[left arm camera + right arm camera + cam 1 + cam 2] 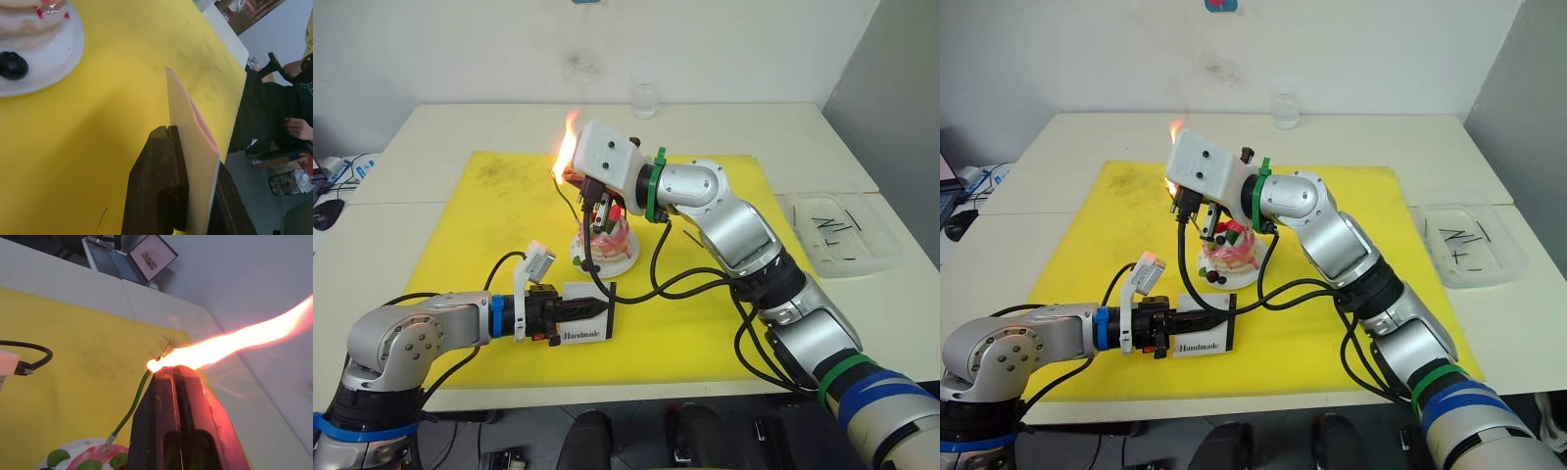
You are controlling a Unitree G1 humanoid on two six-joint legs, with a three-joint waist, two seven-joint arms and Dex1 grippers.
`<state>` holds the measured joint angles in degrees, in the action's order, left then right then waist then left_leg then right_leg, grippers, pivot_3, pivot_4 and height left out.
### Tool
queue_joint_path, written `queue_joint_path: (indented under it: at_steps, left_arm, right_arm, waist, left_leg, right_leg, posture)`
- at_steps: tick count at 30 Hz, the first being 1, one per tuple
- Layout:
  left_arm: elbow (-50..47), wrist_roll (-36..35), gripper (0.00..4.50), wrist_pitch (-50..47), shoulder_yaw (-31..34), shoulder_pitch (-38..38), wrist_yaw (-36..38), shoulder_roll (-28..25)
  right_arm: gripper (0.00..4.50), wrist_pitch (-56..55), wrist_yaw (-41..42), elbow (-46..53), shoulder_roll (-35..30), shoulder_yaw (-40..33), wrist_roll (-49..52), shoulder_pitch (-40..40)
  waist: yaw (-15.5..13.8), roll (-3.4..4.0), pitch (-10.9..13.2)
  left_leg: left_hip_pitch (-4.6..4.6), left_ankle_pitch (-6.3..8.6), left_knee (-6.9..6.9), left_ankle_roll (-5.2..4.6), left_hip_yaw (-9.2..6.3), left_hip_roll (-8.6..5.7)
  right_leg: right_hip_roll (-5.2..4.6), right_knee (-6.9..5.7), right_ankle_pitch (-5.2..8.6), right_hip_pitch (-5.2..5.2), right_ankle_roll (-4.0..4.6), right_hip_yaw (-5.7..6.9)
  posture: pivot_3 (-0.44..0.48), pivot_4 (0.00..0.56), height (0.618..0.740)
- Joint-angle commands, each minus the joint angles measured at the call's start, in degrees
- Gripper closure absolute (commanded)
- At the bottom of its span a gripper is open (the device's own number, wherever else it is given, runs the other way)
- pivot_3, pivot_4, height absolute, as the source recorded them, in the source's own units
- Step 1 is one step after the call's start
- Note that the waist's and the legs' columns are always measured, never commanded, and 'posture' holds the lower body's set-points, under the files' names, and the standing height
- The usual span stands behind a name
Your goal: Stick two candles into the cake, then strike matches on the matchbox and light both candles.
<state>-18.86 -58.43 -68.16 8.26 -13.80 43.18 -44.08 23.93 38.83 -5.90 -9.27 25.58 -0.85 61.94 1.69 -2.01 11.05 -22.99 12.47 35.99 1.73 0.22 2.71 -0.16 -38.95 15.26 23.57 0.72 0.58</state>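
White worktop [431, 127], carrying one yellow mat [489, 235] on which the task's things lie. At 3 o'clock of the mat, on the bare worktop, one clear shallow tray [842, 235] holds several short dark matches [827, 227]; their exact number cannot be told. At 12 o'clock, beyond the mat's far edge, stands one clear glass [644, 100].

Near the mat's centre, one cake [1227, 257] with pink icing on a small white plate [49, 68]; at least two dark berries lie on the plate's rim. The right arm's wrist housing stands in front of the cake and hides much of its top in the head views.

One matchbox [590, 318], printed "Handmade", is held upright at 6 o'clock of the cake, well apart from it, by the left pincer [188, 196], whose two fingers are clamped on the box's faces.

The right pincer [174, 377], above the cake, has its fingers pressed together on a match whose stick is hidden between them; a long orange flame [234, 340] streams from the tips. One green candle [132, 409] rises from the cake, its upper end touching the flame's base. A red candle cannot be made out.
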Motion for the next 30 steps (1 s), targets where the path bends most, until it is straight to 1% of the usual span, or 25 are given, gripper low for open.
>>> queue_joint_path:
  at_steps: [1,30]
  left_arm:
    - [-1.3,0.0,4.50,1.2,0.4,0.0,0.3,0.2]
    - [-0.9,0.5,4.50,1.1,-0.5,-1.3,1.0,0.5]
  right_arm:
    - [4.46,-2.3,0.5,0.1,0.8,-1.1,-0.6,1.3]
    - [4.46,-2.7,1.9,0.4,1.5,-2.3,-2.2,1.1]
  waist:
    - [0.0,0.00,0.0]
    - [0.0,0.00,0.0]
  left_leg:
    - [0.00,0.00,0.00,0.00,0.00,0.00]
    - [0.00,0.00,0.00,0.00,-0.01,0.01]
  right_leg:
    - [0.00,0.00,0.00,0.00,0.00,0.01]
    - [0.00,-0.01,0.00,0.00,0.00,0.01]
  posture:
    - [0.000,0.150,0.740]
    - [0.000,0.150,0.740]
